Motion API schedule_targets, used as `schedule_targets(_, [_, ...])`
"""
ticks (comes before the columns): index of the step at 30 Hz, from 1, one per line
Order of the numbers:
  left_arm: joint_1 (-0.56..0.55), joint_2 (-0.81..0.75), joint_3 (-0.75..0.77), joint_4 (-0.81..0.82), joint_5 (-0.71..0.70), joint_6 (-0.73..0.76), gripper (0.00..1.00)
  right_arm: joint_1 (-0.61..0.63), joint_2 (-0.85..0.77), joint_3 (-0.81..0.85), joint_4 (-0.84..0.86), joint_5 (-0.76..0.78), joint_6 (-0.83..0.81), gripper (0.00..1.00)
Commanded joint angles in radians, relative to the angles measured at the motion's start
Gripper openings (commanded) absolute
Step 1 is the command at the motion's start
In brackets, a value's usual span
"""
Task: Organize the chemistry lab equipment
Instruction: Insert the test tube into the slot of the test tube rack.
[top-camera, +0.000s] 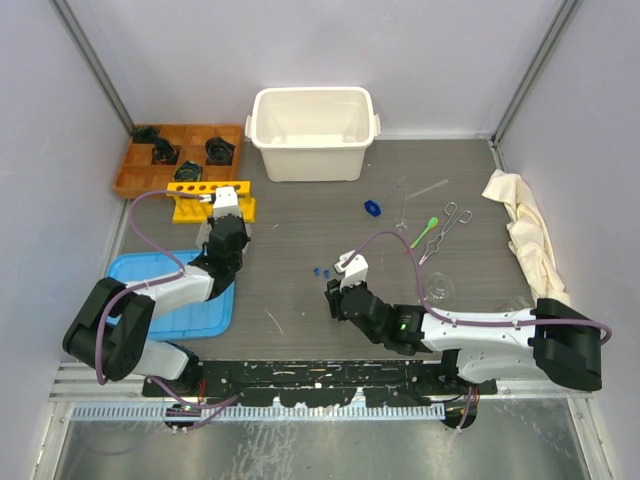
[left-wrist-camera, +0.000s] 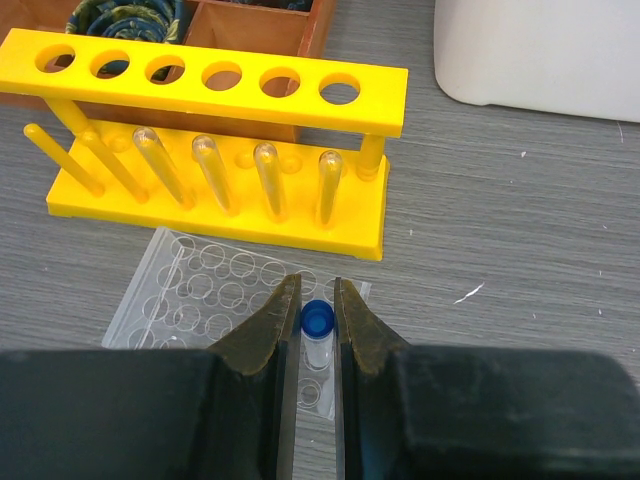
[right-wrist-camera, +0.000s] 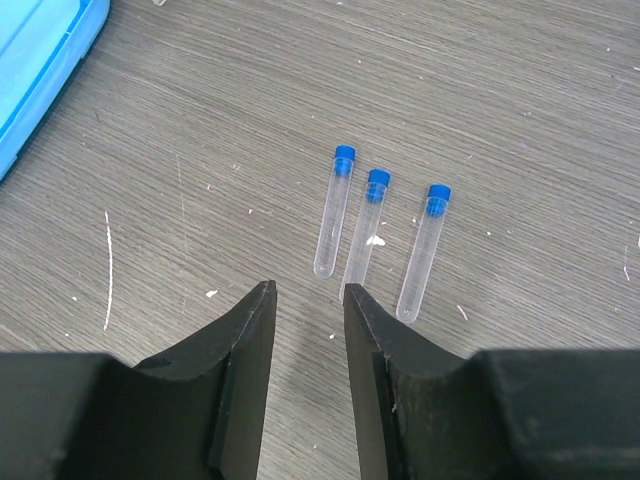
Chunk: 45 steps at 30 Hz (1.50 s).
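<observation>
Surface: You are working on a grey wood-grain tabletop (top-camera: 300, 225), scuffed with pale flecks.
Room: Plain pale walls close it in at the back and both sides.
Back edge: A white plastic tub (top-camera: 312, 130) sits at the centre. An orange tray of black parts (top-camera: 135, 175) sits to its left. A cream-white cloth (top-camera: 525, 230) is bunched at the right side.
Left gripper (left-wrist-camera: 317, 300): Your fingers are closed on a small clear tube with a blue cap (left-wrist-camera: 317, 335).
Held tube axis: It stands roughly upright across the fingers, cap end up.
Rack: The yellow holed tube rack (left-wrist-camera: 205, 90) stands upright, long side across the left wrist view. Four clear tubes (left-wrist-camera: 268, 180) lean on its lower pegs.
Below the grip: A clear plastic well plate (left-wrist-camera: 200, 295) lies flat just in front of the rack.
Right gripper (right-wrist-camera: 307, 295): The fingers are a narrow gap apart and hold nothing.
Loose tubes: Three blue-capped clear tubes (right-wrist-camera: 362, 240) lie flat just ahead of it, nearly parallel. Their caps point away and their rounded ends point towards the fingers.
Right of centre: A green plastic spoon (top-camera: 428, 224) and metal scissor-handled forceps (top-camera: 445, 232) lie side by side.
Near left: A flat blue tray (top-camera: 205, 318) lies under your left arm.
</observation>
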Motion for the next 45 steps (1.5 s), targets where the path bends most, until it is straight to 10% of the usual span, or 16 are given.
schedule_targets(1, [0.006, -0.007, 0.003, 0.033, -0.018, -0.011, 0.0, -0.007, -0.017, 0.006, 0.032, 0.006, 0.012, 0.4])
schedule_targets(24, [0.005, 0.025, 0.045, -0.105, 0.007, -0.089, 0.12, -0.011, -0.026, 0.001, 0.029, 0.008, 0.015, 0.4])
schedule_targets(31, [0.005, 0.009, 0.027, -0.085, 0.011, -0.099, 0.48, -0.012, -0.016, 0.006, 0.029, 0.003, 0.015, 0.4])
schedule_targets(45, [0.004, -0.282, 0.014, -0.222, 0.066, -0.17, 0.58, -0.071, -0.013, 0.055, -0.094, 0.007, 0.087, 0.4])
